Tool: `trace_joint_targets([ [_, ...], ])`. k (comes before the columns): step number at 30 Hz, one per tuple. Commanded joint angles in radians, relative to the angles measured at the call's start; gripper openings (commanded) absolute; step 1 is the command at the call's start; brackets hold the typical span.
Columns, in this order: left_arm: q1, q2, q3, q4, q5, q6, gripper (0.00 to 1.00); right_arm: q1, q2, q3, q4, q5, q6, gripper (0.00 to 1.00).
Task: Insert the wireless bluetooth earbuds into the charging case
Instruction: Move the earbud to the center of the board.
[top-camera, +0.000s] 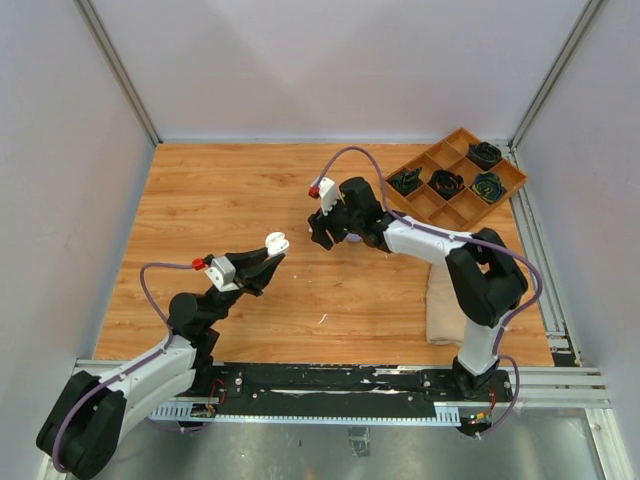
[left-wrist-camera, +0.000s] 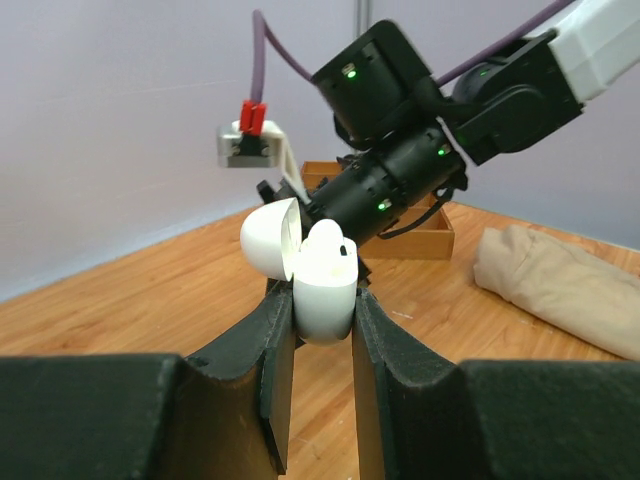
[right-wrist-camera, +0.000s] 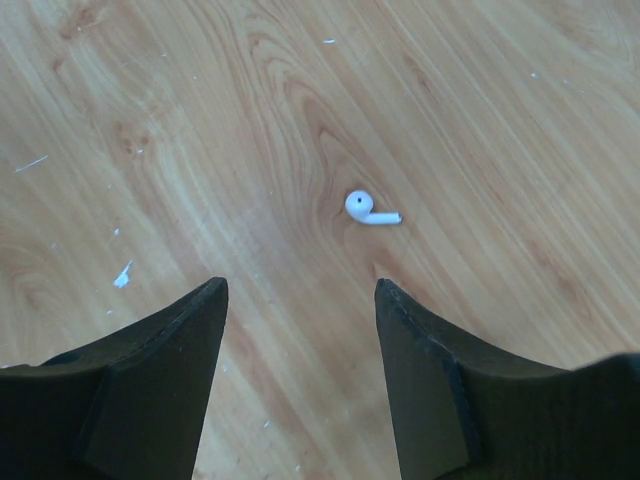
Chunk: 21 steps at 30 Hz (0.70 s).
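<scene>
- One white earbud (right-wrist-camera: 368, 210) lies flat on the wooden table (top-camera: 220, 200), round head to the left and short stem to the right in the right wrist view. Nothing touches it.
- The right gripper (right-wrist-camera: 300, 290) hangs above it, pointing down at the wood, with both fingers spread wide. The earbud sits just beyond the gap between them.
- From the top view we can see only a small bit of that earbud; the right gripper (top-camera: 322, 235) covers the rest.
- The white charging case (left-wrist-camera: 325, 290) is off the table, pinched upright between the two fingers of the left gripper (left-wrist-camera: 322, 300).
- Its lid (left-wrist-camera: 268, 240) is swung open and tipped to the left. A rounded white shape fills the mouth of the case, but we cannot tell whether it is a seated earbud.
- In the top view the charging case (top-camera: 277, 242) is to the left of the right gripper and apart from it.
- A small white sliver (right-wrist-camera: 123, 274) lies on the wood to the left of the earbud.
- A brown compartmented tray (top-camera: 462, 135) with dark items stands at the far right corner.
- A beige cloth (top-camera: 440, 310) lies near the right arm's base.
</scene>
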Motion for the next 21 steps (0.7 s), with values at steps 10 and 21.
trace_joint_targets([
  [10, 0.002, -0.051, -0.098, -0.004, -0.033, 0.009, 0.0, -0.037, 0.348, 0.351, -0.154, -0.06, -0.041, 0.5],
  [21, 0.003, -0.052, -0.096, -0.002, -0.024, 0.003, 0.0, -0.037, 0.455, 0.449, -0.26, -0.029, -0.01, 0.38],
])
